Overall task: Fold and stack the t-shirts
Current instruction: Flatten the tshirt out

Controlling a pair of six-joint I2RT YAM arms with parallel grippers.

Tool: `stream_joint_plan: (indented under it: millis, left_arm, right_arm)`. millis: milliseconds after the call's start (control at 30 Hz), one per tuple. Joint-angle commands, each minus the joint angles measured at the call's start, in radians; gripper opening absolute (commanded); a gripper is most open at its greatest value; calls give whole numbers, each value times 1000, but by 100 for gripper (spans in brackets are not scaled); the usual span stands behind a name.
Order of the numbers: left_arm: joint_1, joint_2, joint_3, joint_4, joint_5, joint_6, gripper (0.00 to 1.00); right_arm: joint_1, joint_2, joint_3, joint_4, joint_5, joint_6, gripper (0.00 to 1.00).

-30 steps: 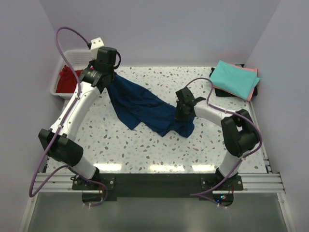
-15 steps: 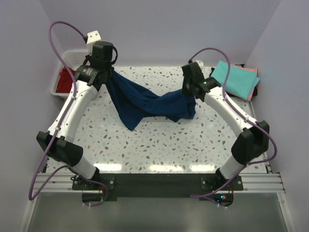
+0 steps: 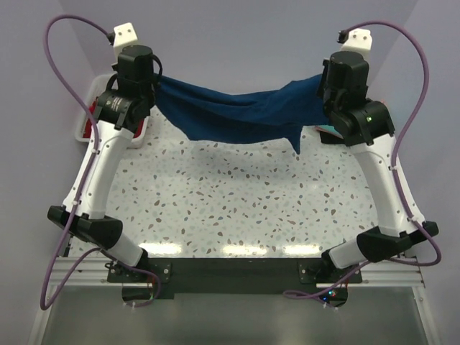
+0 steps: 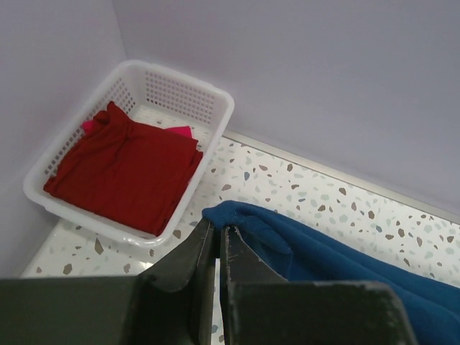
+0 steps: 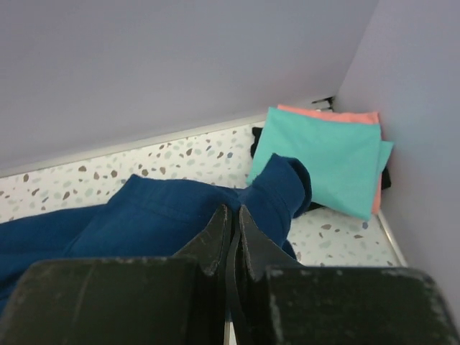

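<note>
Bright even light, sharp focus, glare strips on the table.

You're working in a robotics lab test cell, not a home. Plain lilac walls box in a speckled terrazzo-pattern tabletop on three sides. Two robot arms are bolted to an aluminium rail at its near edge. Purple cables loop loose above them, and a white plastic basket sits in the corner.

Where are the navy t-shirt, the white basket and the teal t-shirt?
navy t-shirt (image 3: 237,118): top external view, middle of the sagging span between the arms.
white basket (image 4: 172,93): left wrist view, on its far mesh wall.
teal t-shirt (image 5: 323,162): right wrist view, centre of the folded top face.
</note>
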State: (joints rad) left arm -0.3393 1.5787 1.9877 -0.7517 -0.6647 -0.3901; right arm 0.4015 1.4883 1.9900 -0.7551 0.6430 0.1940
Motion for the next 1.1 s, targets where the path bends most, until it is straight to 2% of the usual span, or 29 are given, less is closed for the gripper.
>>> stream_joint_plan:
  millis: [0, 200, 367, 433, 467, 500, 567, 600, 700, 833, 1033, 1067]
  left_arm:
    - [14, -75, 77, 6, -70, 60, 0]
    - [14, -180, 46, 22, -70, 79, 0]
    - [14, -218, 4, -32, -6, 19, 0]
    - [13, -223, -61, -70, 23, -7, 0]
    - [14, -227, -93, -80, 36, -36, 0]
    - [13, -232, -177, -90, 68, -52, 0]
    - [14, -250, -272, -92, 95, -107, 0]
    - [14, -258, -368, -86, 117, -124, 0]
    - [14, -278, -533, -52, 126, -173, 0]
    - [14, -231, -618, 0, 100, -191, 0]
    - [14, -135, -644, 43, 120, -213, 0]
    - [13, -129, -650, 48, 123, -216, 0]
  right_arm:
    - [-3, -90, -3, 34, 110, -68, 0]
    - [-4, -240, -134, 83, 37, -78, 1]
    - [-4, -287, -251, -88, -34, 69, 1]
    - [-4, -295, -324, -151, -107, 122, 0]
    - [-3, -306, -420, -164, -143, 180, 0]
    - [-4, -313, -477, -167, -181, 206, 0]
    - [-3, -322, -637, -150, -285, 283, 0]
    - [-3, -327, -689, -142, -310, 307, 0]
    - [-4, -312, -842, -81, -379, 358, 0]
    - [-3, -231, -905, 12, -376, 354, 0]
    - [-4, -65, -859, 42, -417, 324, 1]
    - [-3, -60, -861, 45, -431, 320, 16]
